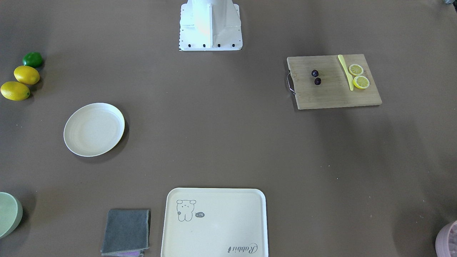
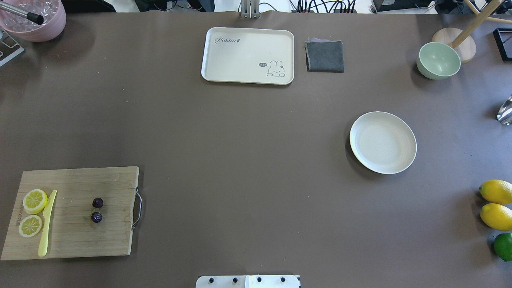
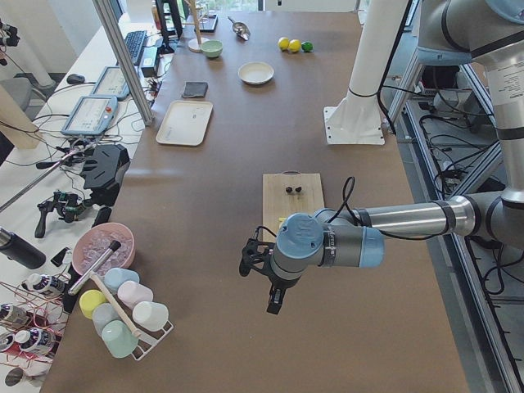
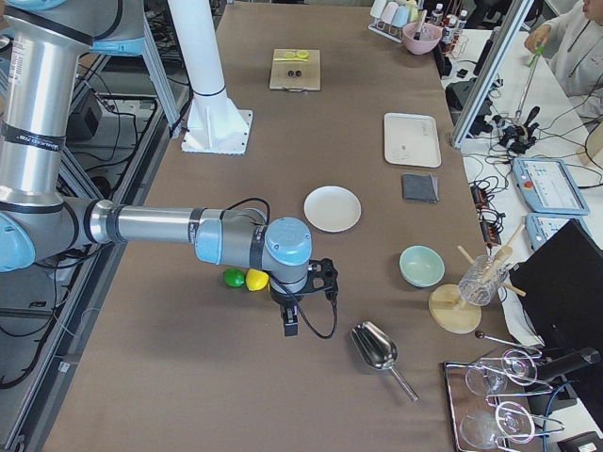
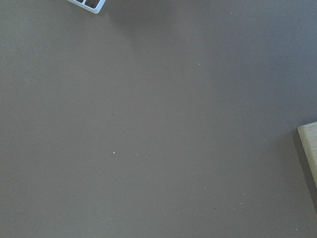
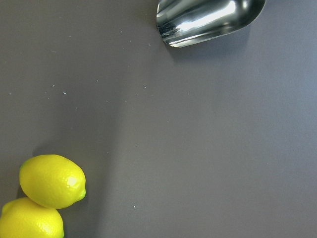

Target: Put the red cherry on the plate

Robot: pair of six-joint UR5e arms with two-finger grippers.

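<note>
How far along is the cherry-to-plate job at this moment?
Done: nothing. The red cherry lies on the cutting board, and the plate is bare. In hand: nothing; the left gripper and right gripper hover over bare table, away from the cherry. Left: grasp, carry, place.

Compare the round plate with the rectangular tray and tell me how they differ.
The plate is round; the tray is rectangular with rounded corners. The plate is plain, while the tray carries an animal drawing and the word Rabbit. The plate lies toward the robot's right, the tray at the far middle edge. Both are cream, empty and flat on the table.
</note>
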